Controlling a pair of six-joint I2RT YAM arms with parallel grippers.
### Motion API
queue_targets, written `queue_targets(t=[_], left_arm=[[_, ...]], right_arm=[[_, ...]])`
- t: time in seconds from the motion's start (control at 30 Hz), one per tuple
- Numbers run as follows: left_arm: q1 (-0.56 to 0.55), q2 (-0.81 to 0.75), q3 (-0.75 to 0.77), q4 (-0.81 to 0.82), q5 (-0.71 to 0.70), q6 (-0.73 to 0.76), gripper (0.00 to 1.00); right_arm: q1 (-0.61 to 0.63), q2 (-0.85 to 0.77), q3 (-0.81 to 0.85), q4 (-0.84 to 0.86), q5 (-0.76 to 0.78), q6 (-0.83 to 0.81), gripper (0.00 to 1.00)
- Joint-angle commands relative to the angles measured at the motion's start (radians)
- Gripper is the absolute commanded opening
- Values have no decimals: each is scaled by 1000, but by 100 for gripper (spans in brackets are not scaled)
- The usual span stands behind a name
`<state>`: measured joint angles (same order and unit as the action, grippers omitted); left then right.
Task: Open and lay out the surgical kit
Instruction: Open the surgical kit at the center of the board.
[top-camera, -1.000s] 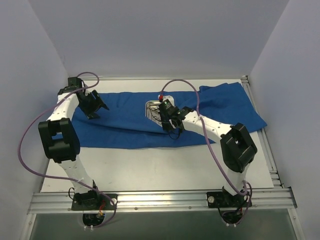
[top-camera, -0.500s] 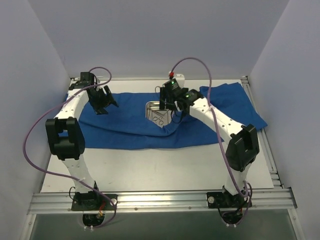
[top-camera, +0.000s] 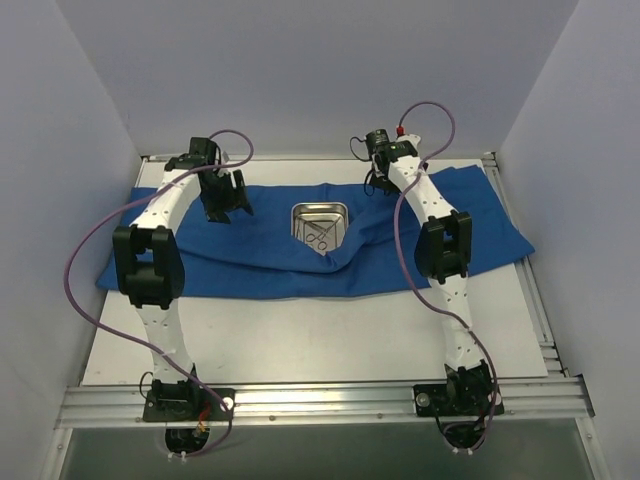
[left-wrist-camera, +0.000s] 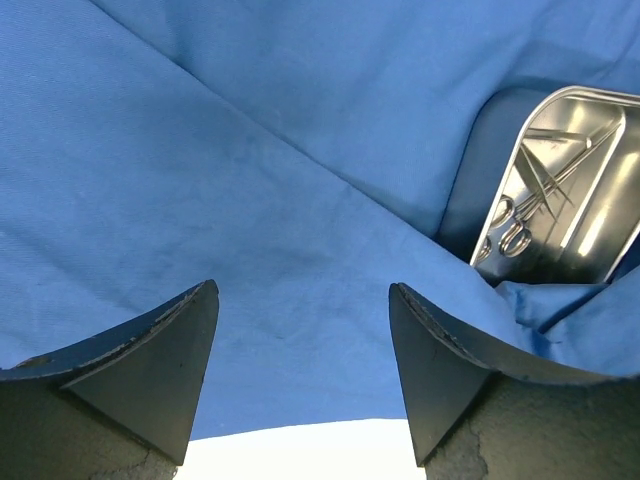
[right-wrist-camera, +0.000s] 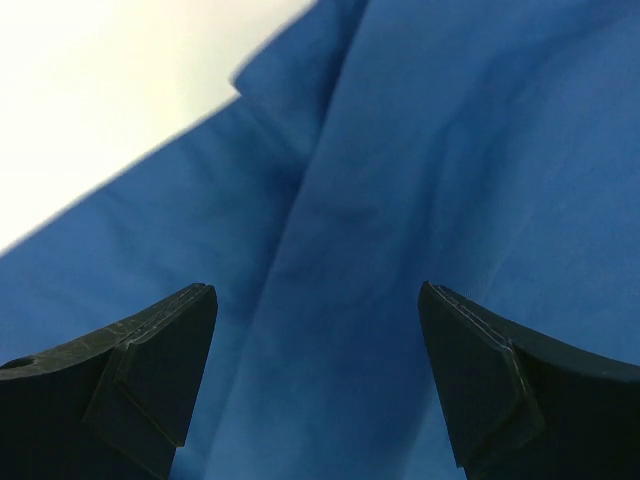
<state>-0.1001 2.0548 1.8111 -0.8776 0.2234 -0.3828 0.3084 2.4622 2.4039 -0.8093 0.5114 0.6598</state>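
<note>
On the table (top-camera: 300, 340), the wrap (top-camera: 250, 255) lay mostly open, the tray (top-camera: 318, 212) bared, the left claw (left-wrist-camera: 302, 290) and right claw (right-wrist-camera: 315, 290) gaped empty, the instruments (top-camera: 320, 238) inside it not yet laid out.

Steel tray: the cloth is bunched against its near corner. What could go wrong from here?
1. A fold of the blue cloth wrap laps the near corner of the steel tray; tugging it could drag or tip the tray.
2. The scissor-like instruments lie loose inside and might slide out.
</note>
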Motion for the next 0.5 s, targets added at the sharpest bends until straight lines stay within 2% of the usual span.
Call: queue_targets(t=[0.0,0.1,0.23,0.37,0.47], left_arm=[[-4,-21,24,-6,-27,41,78],[-16,-33,-1,9,-27,32,77],[-24,-42,-22,8,-35,24,77],[-26,-58,-35,9,-47,25,77],[-26,-62,-30,-4,-48,27,77]], right_arm=[[-11,-20,-12,-10,75,-52,84],[-11,9,-22,58,91,-112,85],[-26,69,34,-5,118,-79,84],[-35,54,-64,41,102,-71,79],[-43,66,-77,55,87,-74,74]])
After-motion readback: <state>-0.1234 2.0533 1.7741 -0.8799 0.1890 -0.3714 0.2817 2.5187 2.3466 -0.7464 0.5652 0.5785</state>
